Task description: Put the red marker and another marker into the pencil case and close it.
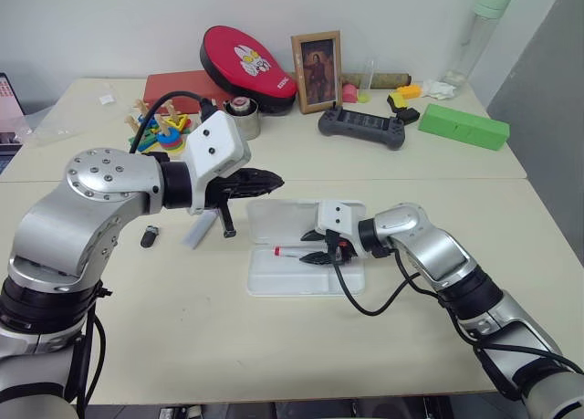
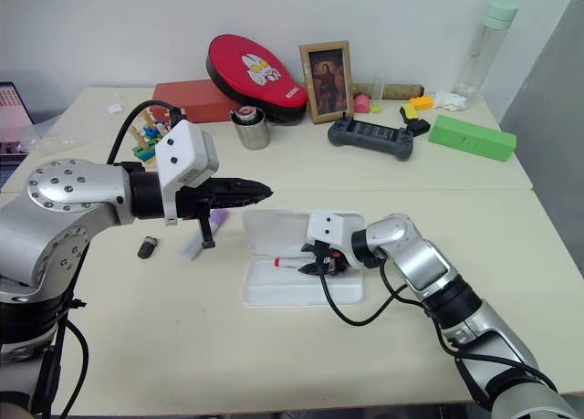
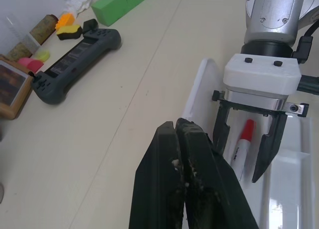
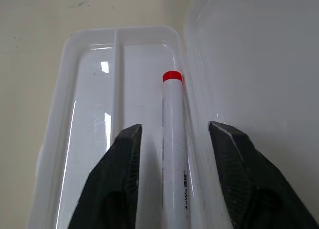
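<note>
The pencil case (image 1: 274, 282) lies open in the middle of the table, its lid (image 1: 274, 216) laid back flat behind the tray. The red marker (image 4: 174, 119) rests in the tray along the hinge side. My right gripper (image 1: 318, 247) hovers low over the tray, open, a finger on each side of the red marker and apart from it. The lavender marker (image 2: 197, 245) lies on the table left of the case. Above it my left gripper (image 1: 267, 181) is shut and empty, pointing right over the lid's left end.
A small black stubby object (image 1: 149, 238) lies left of the lavender marker. Along the back are stacking toys (image 1: 160, 131), a tin (image 1: 242, 116), a red pad (image 1: 246, 65), a picture frame (image 1: 317, 70), a game controller (image 1: 361, 127), a green box (image 1: 463, 125) and a bottle (image 1: 479, 31).
</note>
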Controlling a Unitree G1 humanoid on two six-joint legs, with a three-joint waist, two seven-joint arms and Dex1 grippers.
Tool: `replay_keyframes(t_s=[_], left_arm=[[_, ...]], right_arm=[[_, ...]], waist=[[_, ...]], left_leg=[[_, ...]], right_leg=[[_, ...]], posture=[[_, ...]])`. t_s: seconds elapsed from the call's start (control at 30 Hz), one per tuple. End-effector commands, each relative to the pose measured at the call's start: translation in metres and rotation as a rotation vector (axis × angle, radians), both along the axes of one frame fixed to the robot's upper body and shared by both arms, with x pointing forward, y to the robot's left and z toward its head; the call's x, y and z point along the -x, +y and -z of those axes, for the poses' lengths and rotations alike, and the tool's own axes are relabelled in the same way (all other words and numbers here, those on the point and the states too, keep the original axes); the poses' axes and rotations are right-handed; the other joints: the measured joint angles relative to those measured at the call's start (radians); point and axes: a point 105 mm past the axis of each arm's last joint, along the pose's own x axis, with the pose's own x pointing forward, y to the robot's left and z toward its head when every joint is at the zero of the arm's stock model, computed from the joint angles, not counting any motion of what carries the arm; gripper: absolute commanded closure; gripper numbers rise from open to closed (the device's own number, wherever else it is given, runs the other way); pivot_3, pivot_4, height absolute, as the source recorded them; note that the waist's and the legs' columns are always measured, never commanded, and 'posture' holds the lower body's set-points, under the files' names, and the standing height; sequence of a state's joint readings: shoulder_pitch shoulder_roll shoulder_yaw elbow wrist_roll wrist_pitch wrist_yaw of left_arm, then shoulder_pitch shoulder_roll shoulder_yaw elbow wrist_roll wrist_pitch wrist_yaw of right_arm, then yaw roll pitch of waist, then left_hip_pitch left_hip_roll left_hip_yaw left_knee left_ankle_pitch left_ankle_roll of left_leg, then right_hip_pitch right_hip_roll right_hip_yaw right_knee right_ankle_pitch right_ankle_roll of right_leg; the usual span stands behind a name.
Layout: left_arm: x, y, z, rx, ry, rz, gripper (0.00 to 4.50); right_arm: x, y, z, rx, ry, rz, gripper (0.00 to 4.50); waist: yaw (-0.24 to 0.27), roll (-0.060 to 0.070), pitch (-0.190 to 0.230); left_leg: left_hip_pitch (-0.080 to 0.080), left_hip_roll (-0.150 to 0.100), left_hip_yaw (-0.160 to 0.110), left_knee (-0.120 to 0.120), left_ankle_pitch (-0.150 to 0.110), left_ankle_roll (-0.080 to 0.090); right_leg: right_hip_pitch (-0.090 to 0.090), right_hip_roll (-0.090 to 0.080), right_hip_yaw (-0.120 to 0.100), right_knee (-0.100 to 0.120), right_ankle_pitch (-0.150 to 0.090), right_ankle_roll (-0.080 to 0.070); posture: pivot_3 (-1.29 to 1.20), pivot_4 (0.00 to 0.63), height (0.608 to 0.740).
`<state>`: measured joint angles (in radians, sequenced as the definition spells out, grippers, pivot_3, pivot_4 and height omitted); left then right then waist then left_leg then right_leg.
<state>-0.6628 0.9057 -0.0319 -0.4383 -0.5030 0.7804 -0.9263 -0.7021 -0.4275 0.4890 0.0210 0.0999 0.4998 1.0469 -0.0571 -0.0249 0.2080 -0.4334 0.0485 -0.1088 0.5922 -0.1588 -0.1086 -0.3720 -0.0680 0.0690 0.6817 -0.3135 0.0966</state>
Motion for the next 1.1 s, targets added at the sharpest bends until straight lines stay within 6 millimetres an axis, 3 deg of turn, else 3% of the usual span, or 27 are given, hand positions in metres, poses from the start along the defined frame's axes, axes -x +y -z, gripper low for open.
replay_keyframes(t_s=[0.03,0.13,0.43,0.57,0.73,0.93,1.1], left_arm=[[0.004,-0.002,-0.014,0.027,-0.064,0.013,4.40],[0.006,-0.003,-0.017,0.054,-0.061,0.020,4.40],[-0.001,0.009,-0.031,0.133,-0.108,-0.068,4.40],[-0.008,0.026,-0.033,0.159,-0.126,-0.180,4.40],[-0.007,0.051,-0.004,0.103,-0.042,-0.319,4.40],[-0.001,0.081,0.029,0.028,0.020,-0.485,4.40],[0.005,0.098,0.046,0.073,0.100,-0.591,3.55]], right_arm=[[0.001,0.001,-0.030,-0.064,-0.054,-0.011,1.31],[0.007,0.000,-0.053,-0.124,-0.048,-0.023,0.60],[0.033,-0.012,-0.108,-0.253,-0.014,-0.079,0.60],[0.028,-0.018,-0.124,-0.271,-0.067,-0.051,0.60],[0.015,-0.022,-0.139,-0.284,-0.140,-0.004,0.60],[0.008,-0.024,-0.143,-0.277,-0.175,0.010,0.60],[0.005,-0.024,-0.144,-0.267,-0.191,0.012,0.57]], waist=[[0.000,0.000,0.000],[0.000,0.000,0.000],[0.001,0.000,0.000],[0.000,0.000,0.000],[-0.005,0.000,0.000],[0.000,0.000,0.000],[0.001,0.000,0.000]], left_leg=[[0.000,0.000,0.000,0.000,0.000,0.000],[0.000,0.000,0.000,0.000,0.000,0.000],[0.000,0.000,0.000,0.000,0.000,0.000],[0.000,0.000,0.000,0.000,0.000,0.000],[0.000,0.000,0.000,0.000,0.000,0.000],[0.000,0.000,0.000,-0.001,0.000,0.000],[0.000,0.000,0.000,-0.001,0.000,0.000]], right_leg=[[0.000,0.000,0.000,0.000,0.000,0.000],[0.000,0.000,0.000,0.000,0.000,0.000],[0.000,0.000,0.000,0.000,0.000,0.000],[0.000,0.000,0.000,0.000,0.000,0.000],[0.000,0.000,0.000,0.000,0.000,0.000],[-0.001,0.000,0.000,0.000,0.000,0.000],[-0.001,0.000,0.000,0.000,0.000,0.000]], posture=[[0.00,0.150,0.740],[0.00,0.150,0.740],[0.00,0.150,0.740],[0.00,0.150,0.740],[0.00,0.150,0.740],[0.00,0.150,0.740],[0.00,0.150,0.740]])
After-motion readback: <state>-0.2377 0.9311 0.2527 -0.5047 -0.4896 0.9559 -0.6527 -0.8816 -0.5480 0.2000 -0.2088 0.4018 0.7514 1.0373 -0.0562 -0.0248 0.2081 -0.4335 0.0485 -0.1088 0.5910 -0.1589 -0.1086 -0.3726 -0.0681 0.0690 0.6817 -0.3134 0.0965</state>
